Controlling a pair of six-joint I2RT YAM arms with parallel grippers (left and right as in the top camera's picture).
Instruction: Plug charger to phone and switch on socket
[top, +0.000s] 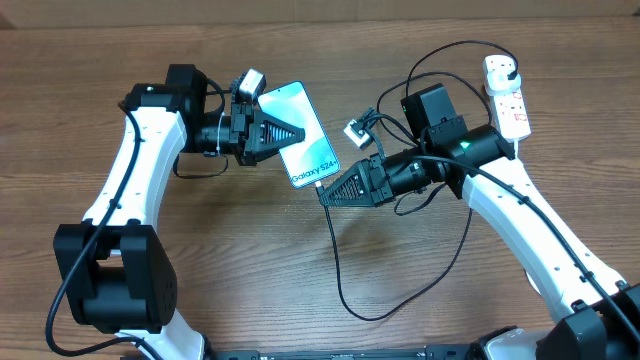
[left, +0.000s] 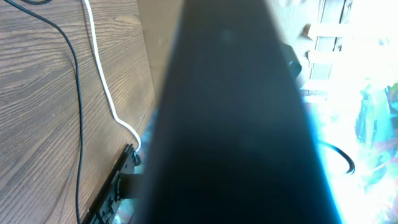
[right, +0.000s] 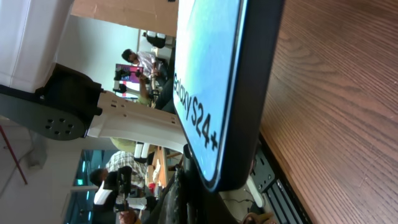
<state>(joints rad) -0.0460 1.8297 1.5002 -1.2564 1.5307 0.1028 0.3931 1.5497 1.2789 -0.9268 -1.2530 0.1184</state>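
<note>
Two end effectors were seen at the phone (top: 312, 152), which was held near the middle of the table (top: 250, 270) with its cyan screen, marked "Galaxy S24+", turned upward. The left end effector (top: 298, 133) was clenched on the phone's left long edge, with its dark fingers lapped over the screen. In the left wrist view the middle of the frame was filled by the phone's dark edge, blurred by closeness. The right end effector (top: 327, 193) was clamped on the connector end of the charger (top: 337, 270), and that end was set against the phone's lower short edge. Whether the connector was seated in the port could not be told. From there the thin black cable was seen looping down across the wood, back up past the right arm and on to the socket (top: 508, 100). The socket lay at the table's far right corner, well apart from the phone, and a white plug was seen in its far end. In the right wrist view the phone was shown at a slant beside the wood grain
</note>
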